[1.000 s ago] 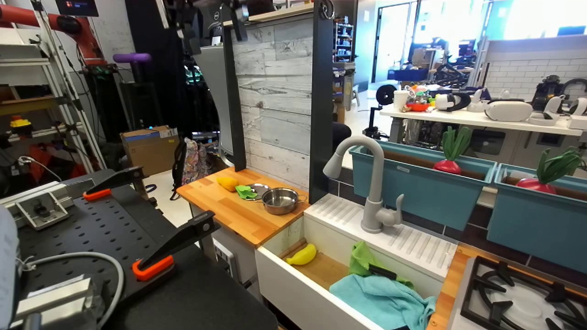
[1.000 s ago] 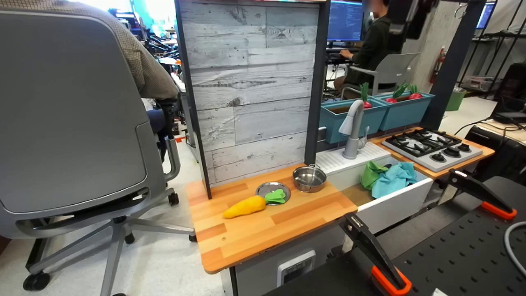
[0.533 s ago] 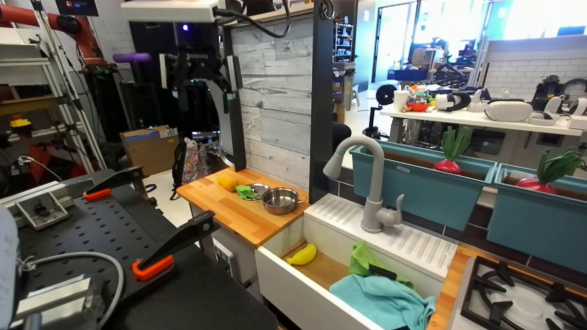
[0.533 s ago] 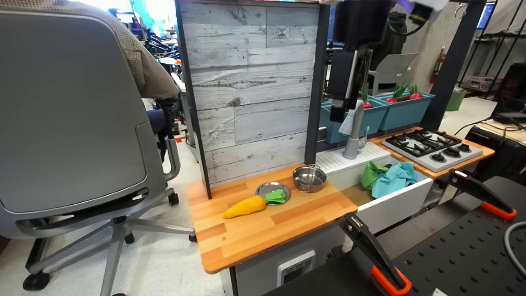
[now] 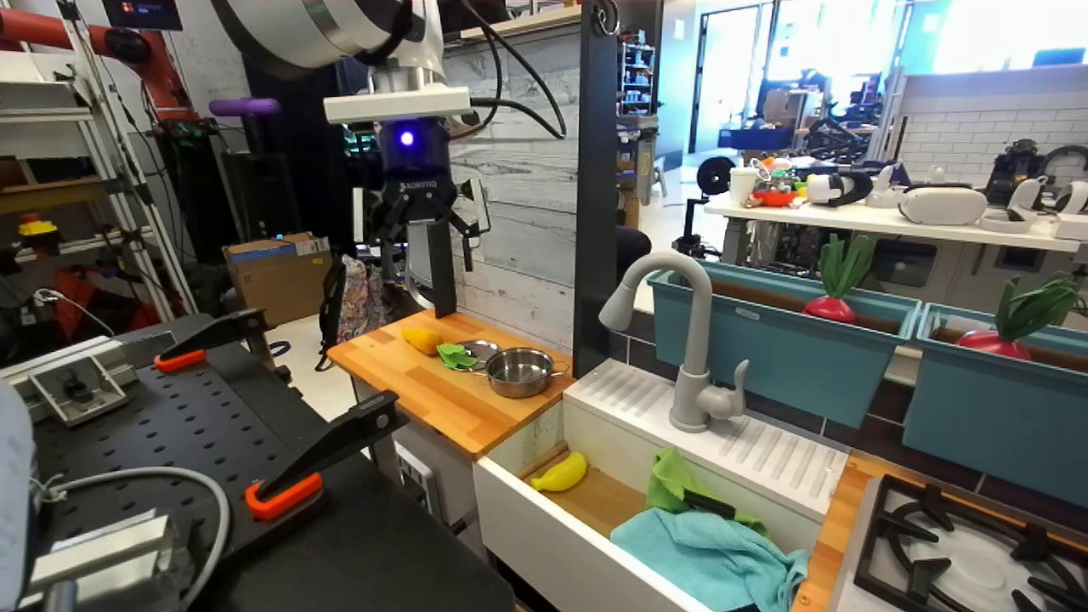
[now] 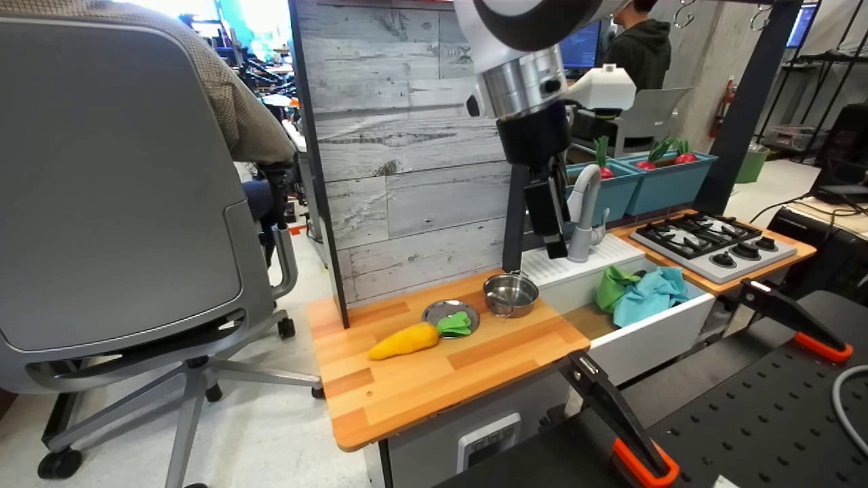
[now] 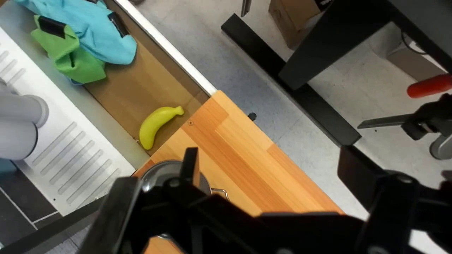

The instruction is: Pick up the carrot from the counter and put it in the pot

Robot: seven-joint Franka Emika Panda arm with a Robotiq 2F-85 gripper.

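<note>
The carrot [image 6: 405, 341], yellow-orange with a green leafy end, lies on the wooden counter [image 6: 475, 373] in both exterior views [image 5: 422, 341]. Its leaves rest on a small metal plate [image 6: 434, 312]. The silvery pot [image 6: 512, 303] stands beside the plate, near the sink; it also shows in an exterior view [image 5: 518, 382]. My gripper [image 5: 427, 248] is open and empty, high above the counter. In the wrist view my gripper [image 7: 270, 157] has its fingers wide apart, and the left finger partly covers the pot [image 7: 160, 171]. The carrot does not show in the wrist view.
A white sink [image 5: 578, 540] adjoins the counter, holding a yellow banana [image 7: 155, 124] and green and blue cloths [image 5: 710, 552]. A grey faucet [image 5: 699, 340] rises behind it. A white plank wall [image 6: 420, 169] stands behind the counter. A black clamp [image 6: 614, 407] sits nearby.
The arm has come down into view from above, and my gripper is lower, over the counter and sink end. The carrot and pot have not moved.
</note>
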